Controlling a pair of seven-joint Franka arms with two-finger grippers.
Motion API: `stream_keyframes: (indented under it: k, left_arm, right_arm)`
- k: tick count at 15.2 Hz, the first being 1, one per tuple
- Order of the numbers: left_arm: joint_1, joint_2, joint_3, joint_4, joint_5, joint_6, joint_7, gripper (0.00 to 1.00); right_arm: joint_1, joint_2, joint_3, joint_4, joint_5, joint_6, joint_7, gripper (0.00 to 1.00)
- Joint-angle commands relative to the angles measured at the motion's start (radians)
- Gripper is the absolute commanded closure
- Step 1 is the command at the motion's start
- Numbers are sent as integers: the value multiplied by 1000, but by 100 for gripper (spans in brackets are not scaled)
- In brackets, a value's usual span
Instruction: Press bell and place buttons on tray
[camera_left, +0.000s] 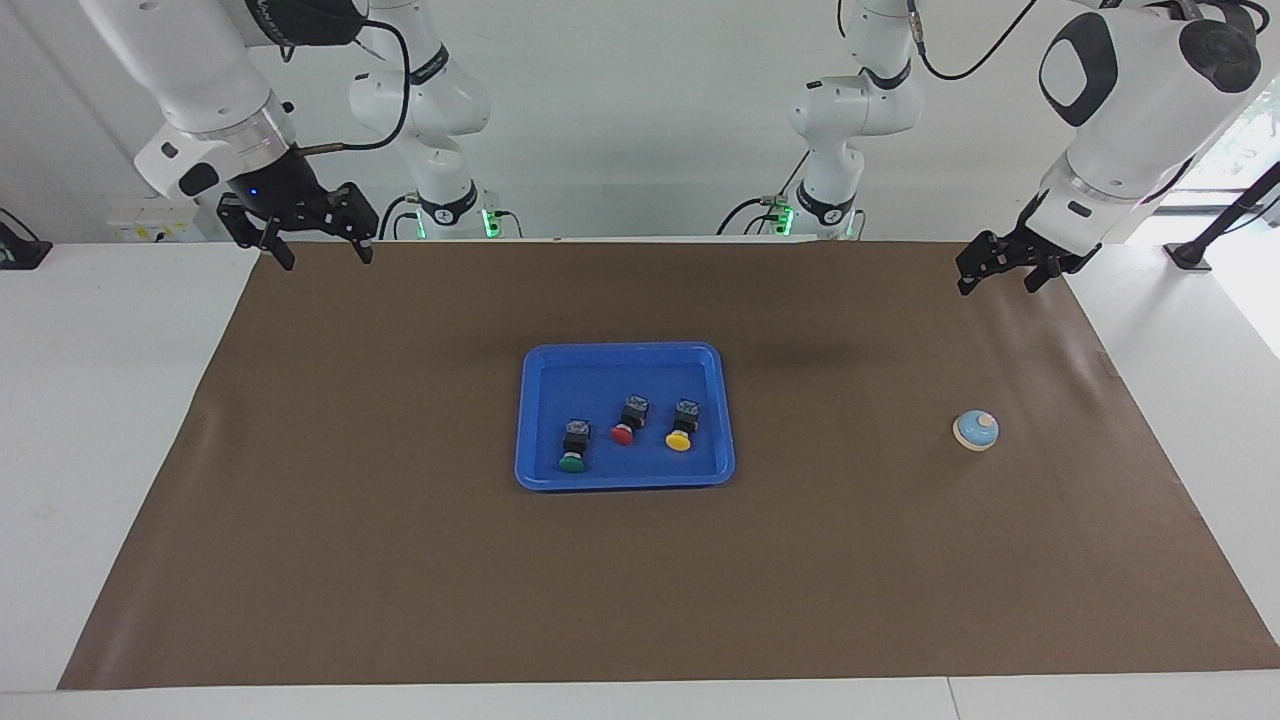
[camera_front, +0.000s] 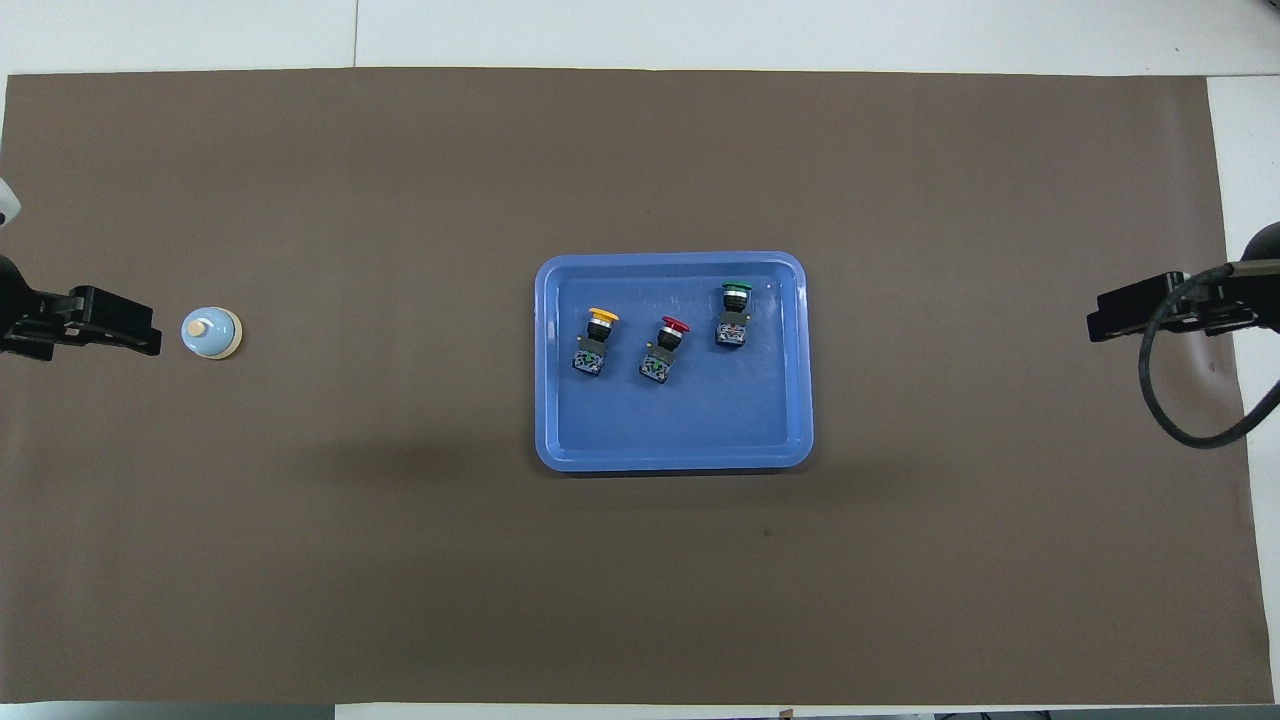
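The blue tray (camera_left: 540, 470) (camera_front: 560, 440) lies at the middle of the brown mat. Three buttons lie inside it, side by side: green (camera_left: 573, 446) (camera_front: 734, 314), red (camera_left: 629, 420) (camera_front: 665, 348) and yellow (camera_left: 683, 424) (camera_front: 596, 341). The light-blue bell (camera_left: 976, 430) (camera_front: 211, 332) stands on the mat toward the left arm's end, with nothing touching it. My left gripper (camera_left: 998, 284) (camera_front: 140, 332) hangs open and empty, raised over the mat's edge at that end. My right gripper (camera_left: 328, 260) (camera_front: 1102, 324) hangs open and empty, raised over the mat's edge at the right arm's end.
The brown mat (camera_left: 400, 560) covers most of the white table (camera_left: 100, 400). A black cable (camera_front: 1160, 400) loops down from the right wrist. Both arm bases (camera_left: 450, 200) stand at the table's edge.
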Motion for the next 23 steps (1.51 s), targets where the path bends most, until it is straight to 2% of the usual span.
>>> stream_keyframes:
  k: [1,21,22,23]
  left_arm:
    - [-6,-6,8,5,-5,-16,-9,0]
    - [-9,-7,8,3,-5,-13,-19,0]
    - [-9,-12,8,-2,-5,-11,-31,2]
    - [-8,-14,8,-9,-5,-8,-67,15]
  right_arm:
    - [-13,-23,7,-19,19,-7,4,0]
    - [-13,-23,7,-19,19,-7,4,0]
    - [-13,-23,7,-19,20,-7,4,0]
    - [-13,-23,7,-19,19,-7,4,0]
